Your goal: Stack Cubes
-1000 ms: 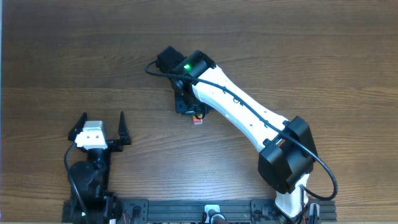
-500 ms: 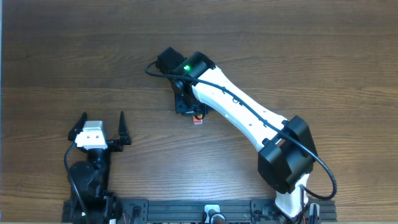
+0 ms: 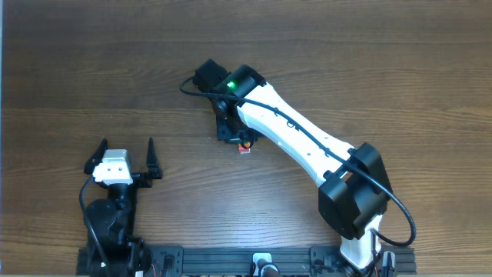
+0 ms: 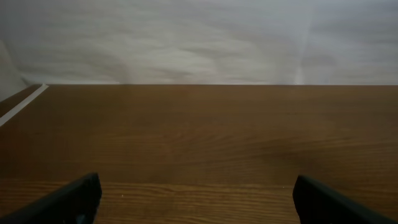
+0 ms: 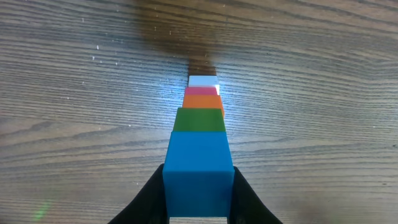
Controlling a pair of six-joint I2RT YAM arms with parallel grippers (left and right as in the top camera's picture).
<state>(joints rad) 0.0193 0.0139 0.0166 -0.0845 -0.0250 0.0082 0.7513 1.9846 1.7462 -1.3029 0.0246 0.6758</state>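
Your wooden table (image 3: 400, 61) carries both arms. The right arm (image 3: 292, 135) reaches across the middle, and your right claw (image 5: 198, 193) is clamped on the blue cube (image 5: 198, 168), one finger on each side. Directly below the claw the stack runs down: green cube (image 5: 199, 119), orange cube (image 5: 203, 99), pink cube (image 5: 200, 91), white cube (image 5: 203, 81). You cannot tell whether blue touches green. Your left claw (image 3: 125, 145) sits well apart from it, fingers spread wide.
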